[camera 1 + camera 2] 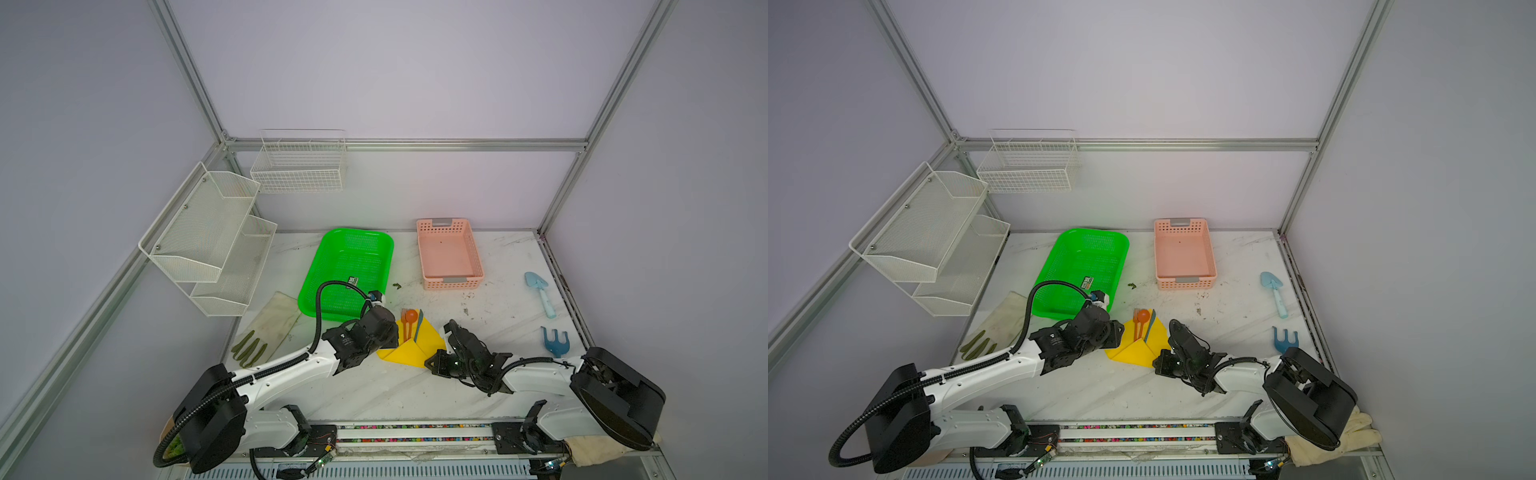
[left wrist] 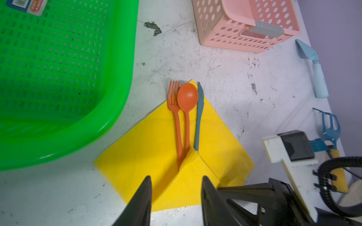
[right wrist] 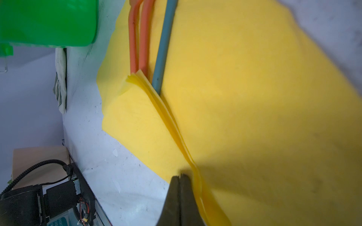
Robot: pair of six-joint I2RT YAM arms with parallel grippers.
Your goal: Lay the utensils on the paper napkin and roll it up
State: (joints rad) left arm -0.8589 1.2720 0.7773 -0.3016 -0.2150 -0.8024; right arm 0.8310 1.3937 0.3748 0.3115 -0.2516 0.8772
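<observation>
My left pincer (image 2: 176, 185), at lower centre of the left wrist view, stands released, its fingers apart above the paper napkin (image 2: 225, 137) and grasping nothing. My right pincer (image 3: 180, 177) is clenched, its tips at the folded edge; whether a ply is caught I cannot tell. Done: the orange fork (image 2: 177, 125), orange spoon (image 2: 187, 97) and teal piece (image 2: 199, 117) lie side by side on the napkin, mid-frame on the counter (image 2: 235, 78), with their handle ends tucked under the turned-up corner. Left, by my judgement: the rolling itself. The left wrist view and both top views show the utensil heads, and only the right wrist view the flap's separate plies. Both top views hide my left fingertips.
</observation>
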